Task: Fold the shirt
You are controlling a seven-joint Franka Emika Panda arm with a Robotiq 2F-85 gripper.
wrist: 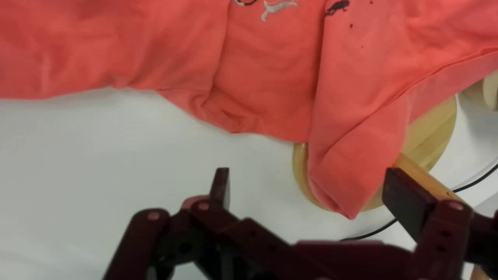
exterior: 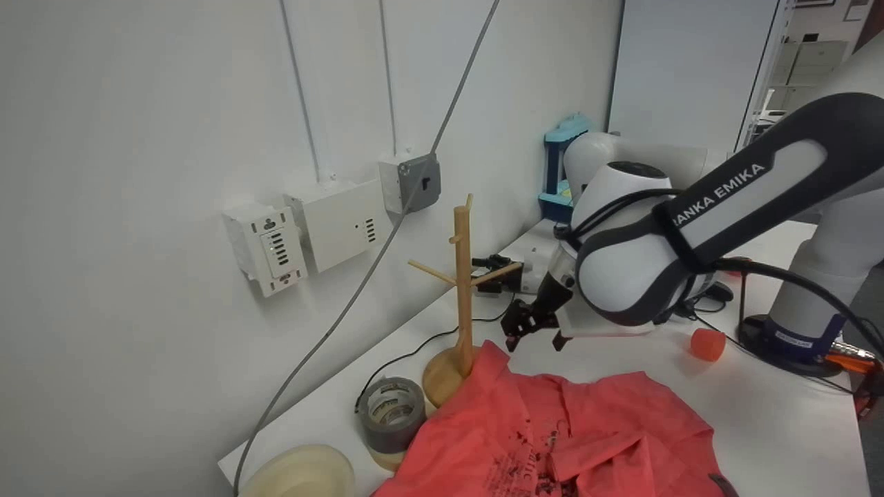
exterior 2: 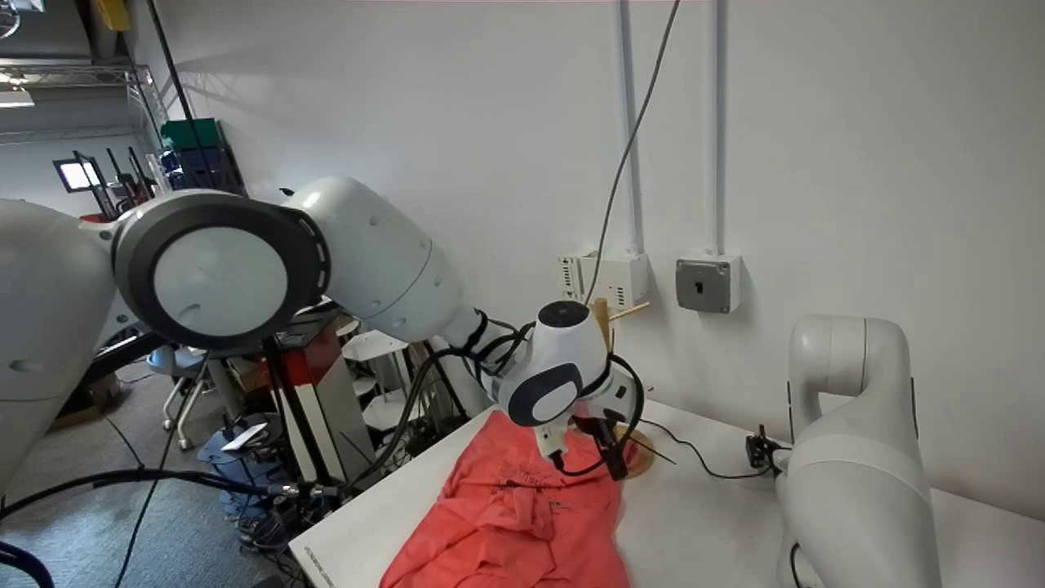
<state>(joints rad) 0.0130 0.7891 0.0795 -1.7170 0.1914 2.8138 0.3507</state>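
Fingers (wrist: 408, 202) spread wide, holding nothing, hang near the far edge of the coral-red shirt (exterior: 611, 407) in an exterior view. Wrinkled and marked with dark print, the shirt lies across the white counter (exterior: 780, 435), a loose fold bunched at the near right. Its far left corner rests over the round base of the wooden peg stand (exterior: 463, 293), beside the post; in the wrist view that corner shows between the fingers. Left of the stand and nearer sits a roll of grey duct tape (exterior: 397, 438), close to the shirt's left edge, and a cream bowl (exterior: 304, 473) lies farther left. Right of the fingers, well apart, is a small red cup-like object (exterior: 708, 344). A second robot arm (exterior 2: 857, 490) stands at the right in an exterior view.
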